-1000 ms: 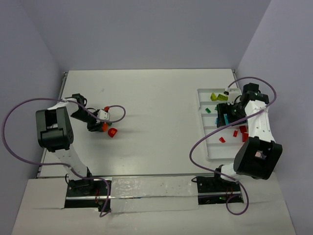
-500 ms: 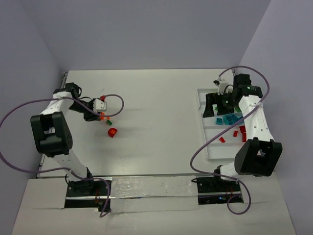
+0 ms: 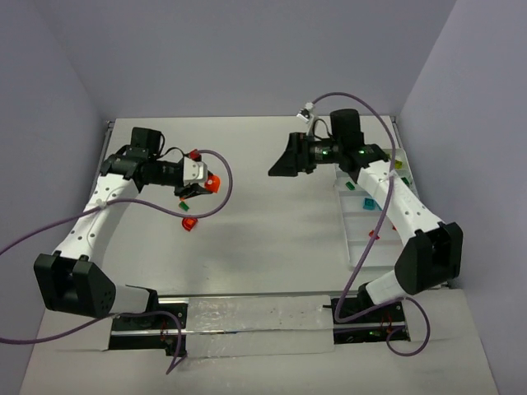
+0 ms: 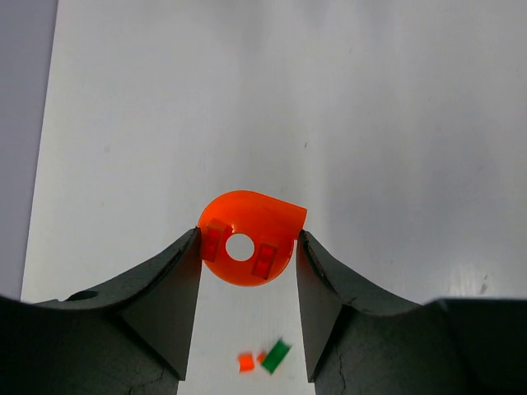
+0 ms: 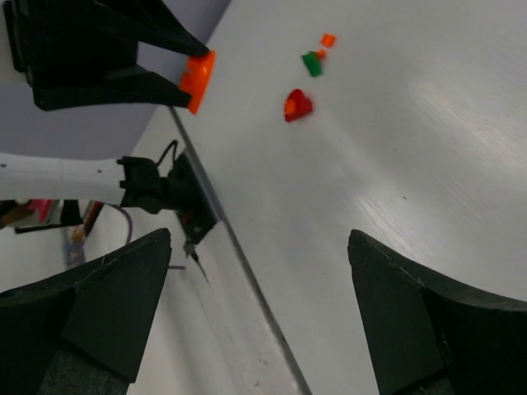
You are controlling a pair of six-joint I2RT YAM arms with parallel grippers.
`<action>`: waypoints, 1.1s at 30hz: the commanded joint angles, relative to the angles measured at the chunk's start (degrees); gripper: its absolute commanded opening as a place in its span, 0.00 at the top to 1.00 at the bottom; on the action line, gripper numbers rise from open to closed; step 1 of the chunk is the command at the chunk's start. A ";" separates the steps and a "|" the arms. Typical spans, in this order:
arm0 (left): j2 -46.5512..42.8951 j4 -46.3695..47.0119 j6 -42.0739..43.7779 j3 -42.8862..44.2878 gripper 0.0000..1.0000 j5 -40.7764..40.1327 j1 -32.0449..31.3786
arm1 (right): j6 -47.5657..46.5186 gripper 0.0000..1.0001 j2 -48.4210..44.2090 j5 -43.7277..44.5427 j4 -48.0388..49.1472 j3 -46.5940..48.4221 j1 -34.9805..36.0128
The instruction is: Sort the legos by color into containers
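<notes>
Your left claw is clenched on a flat rounded orange plastic lego with a hole through its middle, pinched only at its two curved edges and held in the air above the white worktop. That hold on a curved rim is your first risk: a jolt could turn the piece in the grip or pop it out. On the worktop beneath lie a small dark green brick and a tiny orange brick, with a red rounded brick near them, so a drop could scatter these. Your right claw is spread wide and empty, between the left claw and the long white divided plastic tray well apart at the right edge, so a carry to the tray could run into it. The right arm hides part of the tray, so I cannot tell which compartment takes orange; a wrong drop is possible.
</notes>
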 commanded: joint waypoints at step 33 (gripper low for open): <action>1.99 17.06 -28.34 4.59 0.63 3.73 -10.26 | 28.23 0.44 19.64 -9.16 27.17 8.37 16.37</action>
